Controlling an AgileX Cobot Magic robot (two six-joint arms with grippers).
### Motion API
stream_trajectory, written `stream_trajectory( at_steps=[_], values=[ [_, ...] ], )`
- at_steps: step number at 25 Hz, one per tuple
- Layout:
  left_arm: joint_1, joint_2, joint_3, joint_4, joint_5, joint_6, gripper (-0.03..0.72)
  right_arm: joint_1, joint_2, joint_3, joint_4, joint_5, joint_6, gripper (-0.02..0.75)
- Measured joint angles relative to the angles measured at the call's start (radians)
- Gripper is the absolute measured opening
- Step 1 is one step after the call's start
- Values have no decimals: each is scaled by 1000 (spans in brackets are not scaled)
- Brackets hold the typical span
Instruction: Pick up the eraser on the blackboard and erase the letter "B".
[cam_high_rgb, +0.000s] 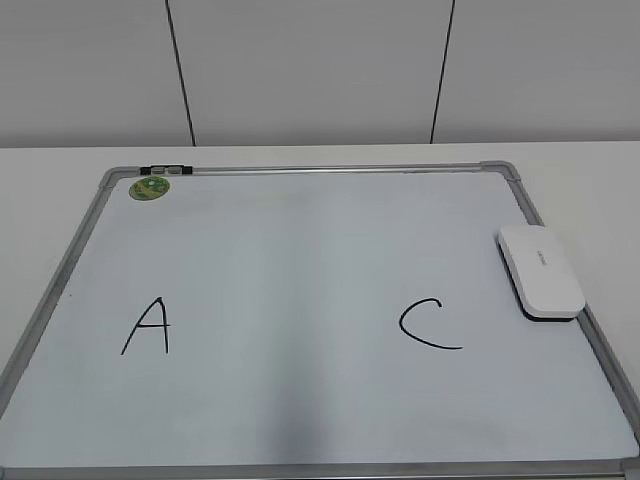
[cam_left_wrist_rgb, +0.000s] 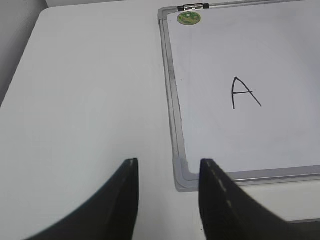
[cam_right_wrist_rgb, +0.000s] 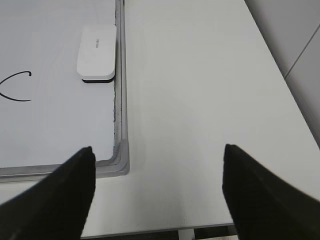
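Blackboard lies flat on white table; its near edge & near corners are cut off in exterior view, and neither arm shows there. Lettering on eraser is too small to read. No "B" visible anywhere: the board between "A" and "C" is blank, w/ only faint grey smudging.

Eraser sits on the board's right side, against the right frame rail, far of "C". Long axis runs near–far along the rail, slightly angled so the near end leans right; white top up, dark felt strip showing at its near end.

Count: 1 eraser, 1 board, 2 letters, 1 green sticker at far-left corner, 1 small clip on the far rail.

Left gripper hangs over the board's near-left corner, fingers a modest gap apart, holding nothing. Right gripper is spread wide, empty, over the near-right corner & bare table, eraser well beyond it.
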Motion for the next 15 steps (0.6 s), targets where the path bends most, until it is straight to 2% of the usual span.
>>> stream_trajectory(
  at_steps=[15],
  values=[
    [0, 0, 0, 0, 0, 0, 251, 0, 0, 0, 0, 0, 0, 587]
  ],
)
